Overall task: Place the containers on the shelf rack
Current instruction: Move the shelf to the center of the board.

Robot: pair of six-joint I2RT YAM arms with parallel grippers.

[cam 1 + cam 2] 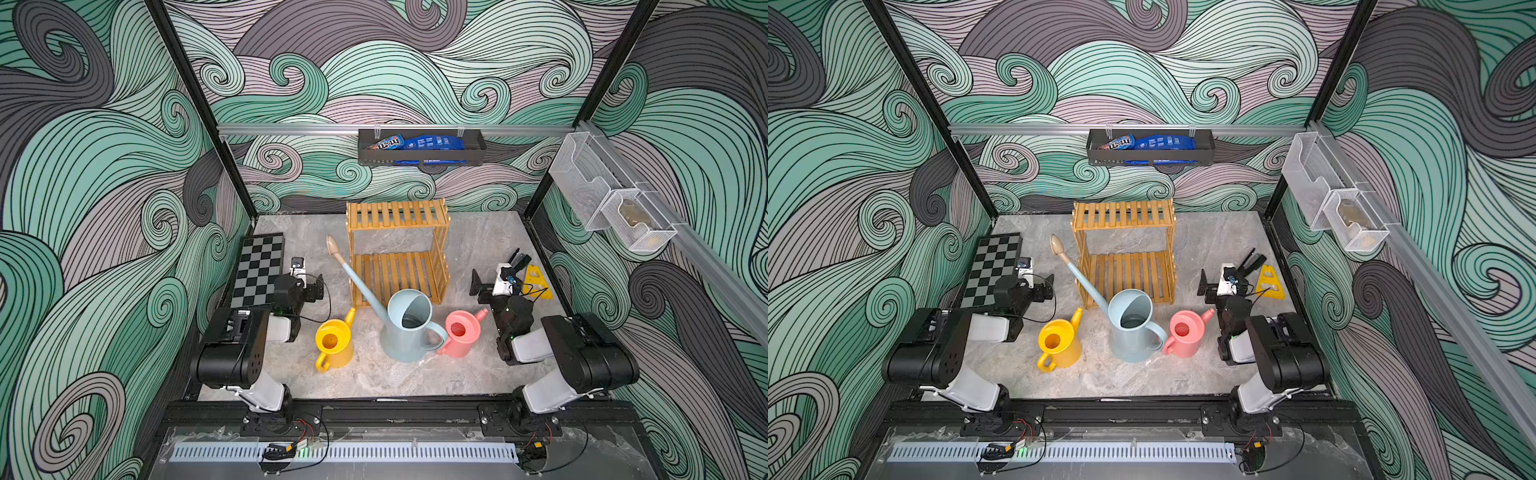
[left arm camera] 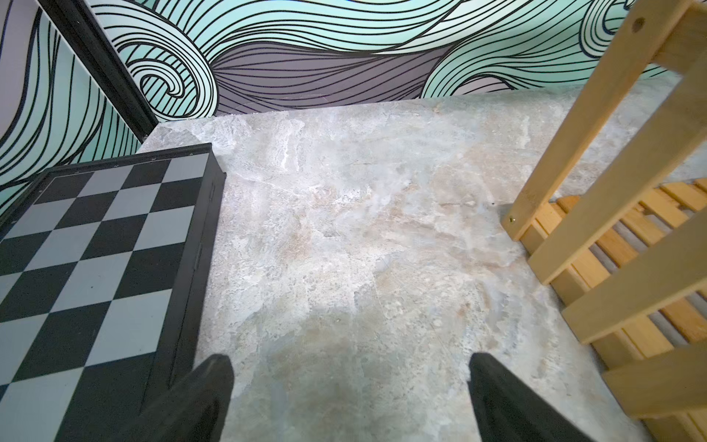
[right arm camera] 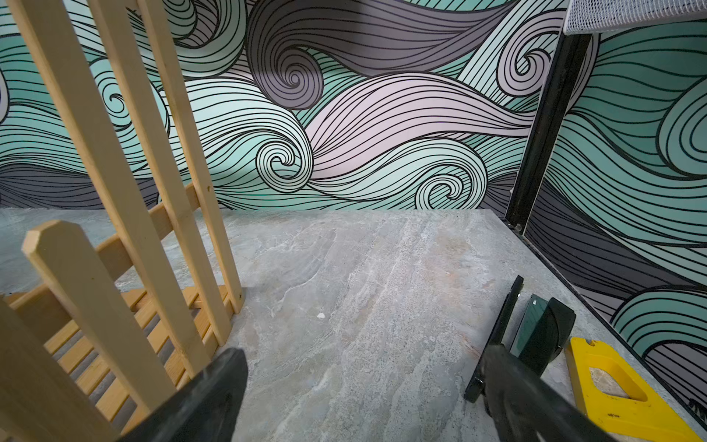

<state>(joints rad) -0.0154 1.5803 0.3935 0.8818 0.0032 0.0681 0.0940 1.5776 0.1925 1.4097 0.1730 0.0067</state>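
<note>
Three containers stand in a row on the marble table in both top views: a yellow watering can [image 1: 334, 343], a tall pale blue one [image 1: 409, 332] with a long beige-tipped spout, and a pink one [image 1: 461, 334]. Behind them stands the bamboo shelf rack [image 1: 399, 253], both tiers bare; its legs show in the left wrist view [image 2: 612, 191] and the right wrist view [image 3: 114, 229]. My left gripper [image 1: 307, 284] [image 2: 350, 363] is open left of the rack. On the rack's other side my right gripper [image 1: 494, 284] [image 3: 363, 356] is open too. Neither touches a can.
A folded chessboard [image 1: 257, 270] [image 2: 95, 268] lies at the left edge. A black object [image 3: 539, 333] and a yellow triangular piece [image 1: 536, 282] [image 3: 619, 398] lie by the right gripper. A black wall tray [image 1: 419, 147] with snack bags and white mesh baskets [image 1: 602, 195] hang on the walls.
</note>
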